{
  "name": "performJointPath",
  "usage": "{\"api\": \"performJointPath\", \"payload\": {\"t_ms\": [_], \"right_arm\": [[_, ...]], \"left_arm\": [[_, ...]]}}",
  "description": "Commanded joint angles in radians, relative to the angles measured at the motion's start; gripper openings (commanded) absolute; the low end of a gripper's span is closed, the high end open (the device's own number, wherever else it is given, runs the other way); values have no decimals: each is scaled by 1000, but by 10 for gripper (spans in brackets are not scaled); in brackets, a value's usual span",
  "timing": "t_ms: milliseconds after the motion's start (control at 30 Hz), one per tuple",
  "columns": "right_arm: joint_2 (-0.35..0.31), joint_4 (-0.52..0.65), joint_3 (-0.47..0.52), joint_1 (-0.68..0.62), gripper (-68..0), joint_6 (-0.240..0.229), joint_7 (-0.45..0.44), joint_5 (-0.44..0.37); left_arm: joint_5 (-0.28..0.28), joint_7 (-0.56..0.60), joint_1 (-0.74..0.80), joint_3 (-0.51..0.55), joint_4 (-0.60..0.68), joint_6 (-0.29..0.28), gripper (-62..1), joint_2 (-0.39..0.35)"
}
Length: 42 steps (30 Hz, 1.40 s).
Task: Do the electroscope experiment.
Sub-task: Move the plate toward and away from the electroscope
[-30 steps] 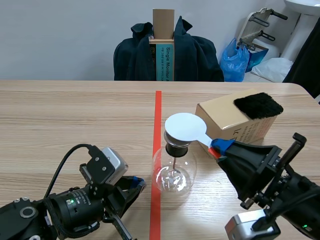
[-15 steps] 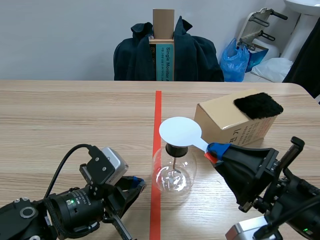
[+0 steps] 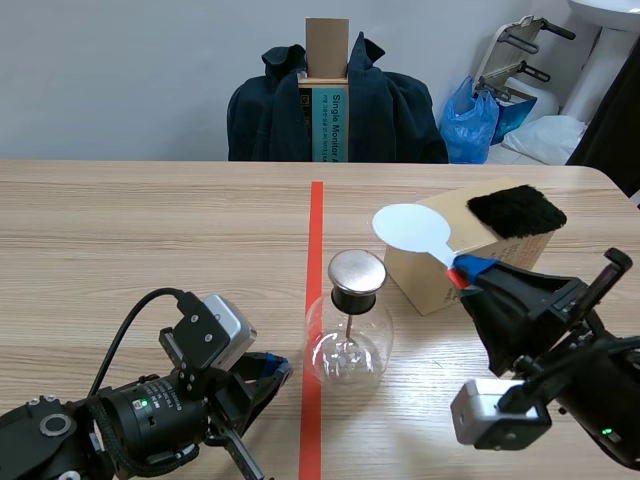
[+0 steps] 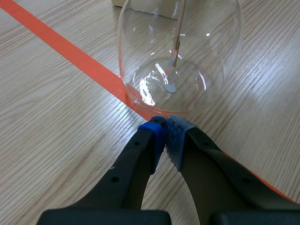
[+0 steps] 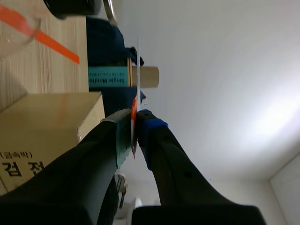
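Nearest the camera, the left arm (image 3: 130, 415) lies low on the worktop (image 3: 150, 230). Its jaws are clenched on nothing, with the tips just beside the base of the glass electroscope flask (image 4: 180, 51) at the orange tape line (image 3: 316, 215). The right arm (image 3: 560, 350) stands raised, its jaws grasping the handle of a white disc (image 3: 412, 228). The disc is held aloft, apart from the flask's metal cap (image 3: 357, 269). Beyond stands a cardboard box (image 3: 418, 280) topped with black fur (image 3: 515, 211).
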State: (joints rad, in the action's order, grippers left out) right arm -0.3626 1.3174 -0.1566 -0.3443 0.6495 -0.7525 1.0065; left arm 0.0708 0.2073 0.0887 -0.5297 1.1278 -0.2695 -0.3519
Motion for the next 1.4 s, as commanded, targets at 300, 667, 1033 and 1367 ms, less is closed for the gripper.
{"api": "performJointPath", "payload": {"t_ms": [300,667,1033,1367], "right_arm": [[-14,16,12,12,-667,10,160,-7],[-14,16,12,12,-667,9,87,-7],[-14,16,12,12,-667,9,-110,-7],[-14,16,12,12,-667,9,-244,-6]], "left_arm": [[3,14,-3,1,20,-2,-582,6],[3,37,-3,1,20,-2,-582,6],[3,37,-3,1,20,-2,-581,6],[3,36,-3,1,20,-2,-582,5]]}}
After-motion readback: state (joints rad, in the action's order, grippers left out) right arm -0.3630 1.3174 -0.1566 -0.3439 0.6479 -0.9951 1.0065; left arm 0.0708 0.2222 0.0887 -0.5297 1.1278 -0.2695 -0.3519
